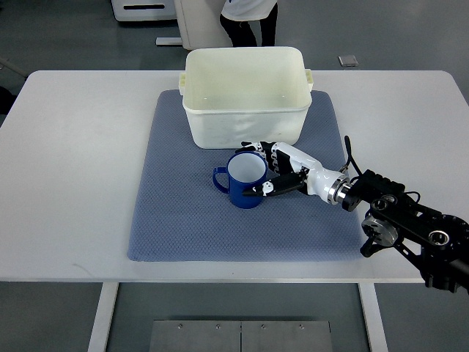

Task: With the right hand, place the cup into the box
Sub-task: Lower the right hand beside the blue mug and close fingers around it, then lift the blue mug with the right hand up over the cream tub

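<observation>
Our right hand (277,170) reaches in from the lower right and has its white and black fingers (265,188) curled around the blue cup (245,180), grasping it at the side away from the handle; one finger lies along the cup's lower right wall, the others wrap the rim side nearest the box. The cup stands upright on the blue mat (183,213), its white inside showing and its handle pointing to the picture's left; it sits just in front of the box (245,110), near that box's front wall but outside it; we cannot tell whether the cup's base rests on the mat or is raised off it. The box is a cream plastic tub, open at the top, standing on the far part of the mat with small lugs at its side rims. The mat lies on a white table (73,147); our dark forearm (414,227) crosses the table's lower right corner. Beyond the table's far edge we see a person's legs (249,26) on the grey floor.
</observation>
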Available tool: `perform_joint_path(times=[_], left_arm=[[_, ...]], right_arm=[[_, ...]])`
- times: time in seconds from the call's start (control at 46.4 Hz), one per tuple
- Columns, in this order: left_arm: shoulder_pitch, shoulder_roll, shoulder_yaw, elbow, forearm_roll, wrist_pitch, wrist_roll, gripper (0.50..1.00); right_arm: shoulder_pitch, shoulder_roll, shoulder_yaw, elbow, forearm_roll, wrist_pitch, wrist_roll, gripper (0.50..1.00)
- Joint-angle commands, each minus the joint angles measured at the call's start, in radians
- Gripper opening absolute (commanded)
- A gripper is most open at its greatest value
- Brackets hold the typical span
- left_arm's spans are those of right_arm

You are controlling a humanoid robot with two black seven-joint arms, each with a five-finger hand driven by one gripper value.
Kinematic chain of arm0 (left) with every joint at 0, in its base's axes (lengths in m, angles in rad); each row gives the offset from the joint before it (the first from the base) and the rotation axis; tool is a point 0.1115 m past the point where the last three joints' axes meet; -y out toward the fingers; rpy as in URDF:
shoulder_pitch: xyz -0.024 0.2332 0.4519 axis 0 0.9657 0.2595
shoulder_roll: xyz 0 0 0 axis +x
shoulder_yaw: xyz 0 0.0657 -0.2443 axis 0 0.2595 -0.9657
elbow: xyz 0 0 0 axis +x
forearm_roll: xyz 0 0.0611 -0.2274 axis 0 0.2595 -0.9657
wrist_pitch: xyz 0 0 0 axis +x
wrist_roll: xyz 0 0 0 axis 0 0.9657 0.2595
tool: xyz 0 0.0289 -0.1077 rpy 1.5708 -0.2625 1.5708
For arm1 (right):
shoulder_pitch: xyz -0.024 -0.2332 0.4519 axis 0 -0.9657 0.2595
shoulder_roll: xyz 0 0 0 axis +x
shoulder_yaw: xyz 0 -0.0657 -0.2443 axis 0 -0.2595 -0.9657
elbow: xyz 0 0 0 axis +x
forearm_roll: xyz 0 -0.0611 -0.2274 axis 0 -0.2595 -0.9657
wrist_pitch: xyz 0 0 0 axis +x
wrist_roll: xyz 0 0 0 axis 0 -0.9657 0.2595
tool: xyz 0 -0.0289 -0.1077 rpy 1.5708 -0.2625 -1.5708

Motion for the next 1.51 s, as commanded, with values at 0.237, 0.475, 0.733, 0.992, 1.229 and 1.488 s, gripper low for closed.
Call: perform_joint_path(times=[0.237, 0.475, 0.733, 0.992, 1.229, 1.488], left_arm=[[0.000, 0.000, 0.000, 0.000, 0.000, 0.000, 0.000, 1.000], [0.000, 0.000, 0.000, 0.000, 0.000, 0.000, 0.000, 1.000], [0.000, 0.000, 0.000, 0.000, 0.000, 0.000, 0.000, 1.000], [0.000, 0.000, 0.000, 0.000, 0.000, 0.000, 0.000, 1.000], [0.000, 0.000, 0.000, 0.000, 0.000, 0.000, 0.000, 1.000], [0.000, 0.000, 0.000, 0.000, 0.000, 0.000, 0.000, 1.000]], right_arm=[[-0.011, 0.011, -0.003, -0.008, 0.000, -0.009, 0.000, 0.995], [-0.014, 0.023, -0.021, -0.011, 0.001, -0.038, 0.005, 0.897], [-0.014, 0.060, -0.017, -0.034, 0.004, -0.060, 0.009, 0.500], [-0.003, 0.040, -0.008, -0.009, 0.017, -0.058, 0.047, 0.500], [0.034, -0.032, 0.028, 0.098, 0.027, -0.054, 0.041, 0.500], [0.124, -0.098, 0.049, 0.123, 0.113, -0.048, 0.024, 0.500]])
